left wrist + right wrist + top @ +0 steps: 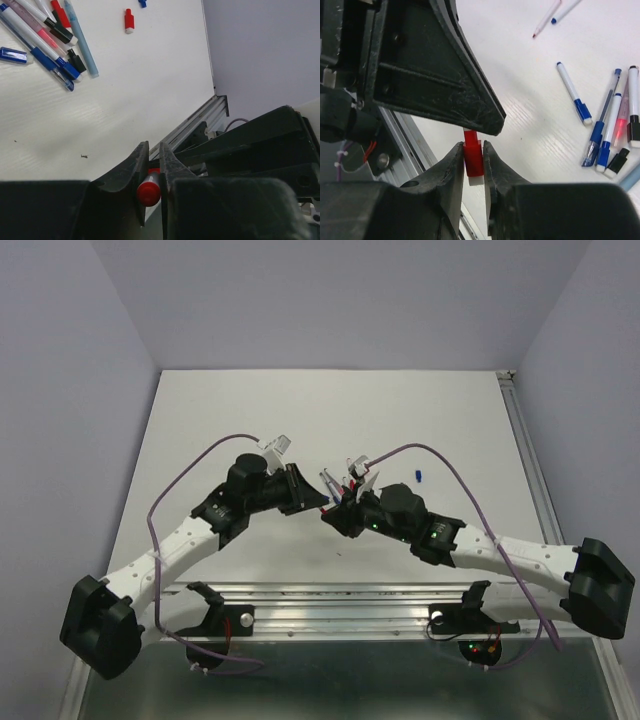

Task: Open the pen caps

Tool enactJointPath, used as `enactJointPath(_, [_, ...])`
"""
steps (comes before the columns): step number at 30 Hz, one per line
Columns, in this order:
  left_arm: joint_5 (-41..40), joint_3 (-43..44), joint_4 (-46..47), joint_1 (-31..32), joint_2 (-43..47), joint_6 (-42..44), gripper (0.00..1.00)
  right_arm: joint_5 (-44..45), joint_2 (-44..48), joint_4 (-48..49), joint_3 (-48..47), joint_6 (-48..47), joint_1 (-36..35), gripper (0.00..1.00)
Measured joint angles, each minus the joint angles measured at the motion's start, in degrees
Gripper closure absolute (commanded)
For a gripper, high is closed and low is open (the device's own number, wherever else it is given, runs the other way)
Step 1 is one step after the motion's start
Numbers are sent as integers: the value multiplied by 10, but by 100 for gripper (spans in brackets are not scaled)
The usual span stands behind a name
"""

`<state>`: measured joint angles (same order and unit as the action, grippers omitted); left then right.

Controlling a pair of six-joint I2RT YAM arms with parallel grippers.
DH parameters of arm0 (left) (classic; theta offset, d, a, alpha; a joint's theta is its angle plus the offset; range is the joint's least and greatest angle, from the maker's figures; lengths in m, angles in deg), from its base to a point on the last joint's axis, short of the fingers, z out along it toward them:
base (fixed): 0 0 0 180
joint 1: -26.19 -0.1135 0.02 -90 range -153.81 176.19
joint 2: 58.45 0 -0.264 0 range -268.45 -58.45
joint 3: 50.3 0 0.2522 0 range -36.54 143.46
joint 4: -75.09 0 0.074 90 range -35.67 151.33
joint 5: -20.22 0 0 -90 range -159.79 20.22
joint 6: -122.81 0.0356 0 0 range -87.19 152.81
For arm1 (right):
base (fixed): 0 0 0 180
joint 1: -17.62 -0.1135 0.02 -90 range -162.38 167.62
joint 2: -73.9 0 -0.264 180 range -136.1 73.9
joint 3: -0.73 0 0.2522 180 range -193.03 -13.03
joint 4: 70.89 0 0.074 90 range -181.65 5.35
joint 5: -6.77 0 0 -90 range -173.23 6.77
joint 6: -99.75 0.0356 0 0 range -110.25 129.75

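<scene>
A red-ended pen is clamped between the fingers of my left gripper, its round red end facing the left wrist camera. My right gripper is shut on that pen's red cap, directly below the left gripper's finger. In the top view the left gripper and right gripper meet tip to tip above the table's middle. Several other pens lie in a loose cluster on the table, also seen in the right wrist view. A loose red cap lies beside them.
A loose blue cap lies right of the grippers, another blue cap sits on a white pen. Two thin pens lie farther off. An aluminium rail runs along the near table edge. Grey walls enclose the white table.
</scene>
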<state>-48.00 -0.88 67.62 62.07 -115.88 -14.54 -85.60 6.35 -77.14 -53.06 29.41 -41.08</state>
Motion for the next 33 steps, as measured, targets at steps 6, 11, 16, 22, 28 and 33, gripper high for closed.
enactJointPath(6, [26,87,-32,-107,-87,35,100,-22,69,27,97,76,0,99])
enactJointPath(11, [-65,137,26,-227,-123,62,100,-75,90,-80,154,113,-25,99])
enactJointPath(16, [-50,136,44,-228,-123,69,100,-73,92,-93,154,121,-24,68])
enactJointPath(22, [-10,89,53,-223,-107,67,100,-14,79,-97,104,98,-24,22])
enactJointPath(28, [7,38,52,-153,-76,51,100,51,15,-46,-7,53,-24,0])
enactJointPath(33, [5,3,52,-97,-21,30,100,91,-49,-23,-68,16,-24,0])
